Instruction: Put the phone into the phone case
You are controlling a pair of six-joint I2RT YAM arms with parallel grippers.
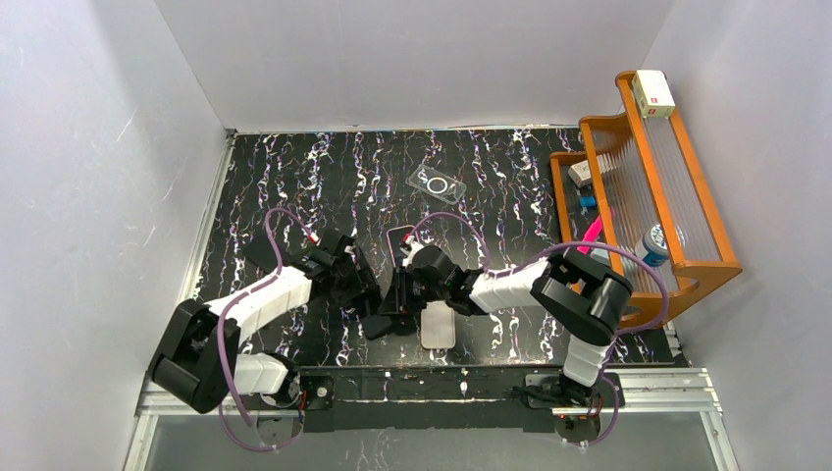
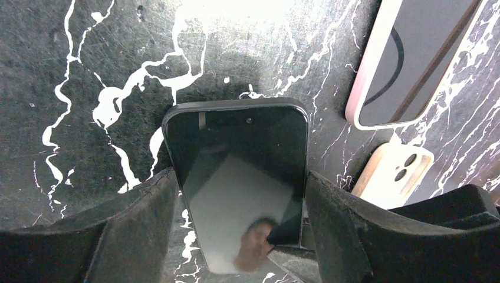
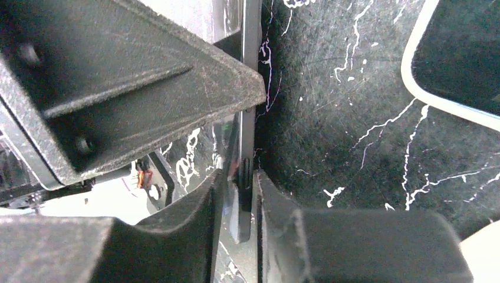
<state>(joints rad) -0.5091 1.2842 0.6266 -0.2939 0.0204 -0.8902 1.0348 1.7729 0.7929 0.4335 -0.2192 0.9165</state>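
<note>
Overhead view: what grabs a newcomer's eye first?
Both arms meet near the front edge over one dark phone: the left gripper clasps its sides, the right gripper pinches its thin edge. A pale phone case lies beside them, and an orange rack stands at the right.

The left arm [image 1: 265, 294] stretches forward and to the right, and the left claw [image 2: 242, 177] is clamped across the width of the phone [image 2: 236, 135]. The right arm [image 1: 510, 280] folds at the elbow and reaches left, meeting it, with the right claw [image 3: 240, 177] pinched on the phone's thin edge
</note>
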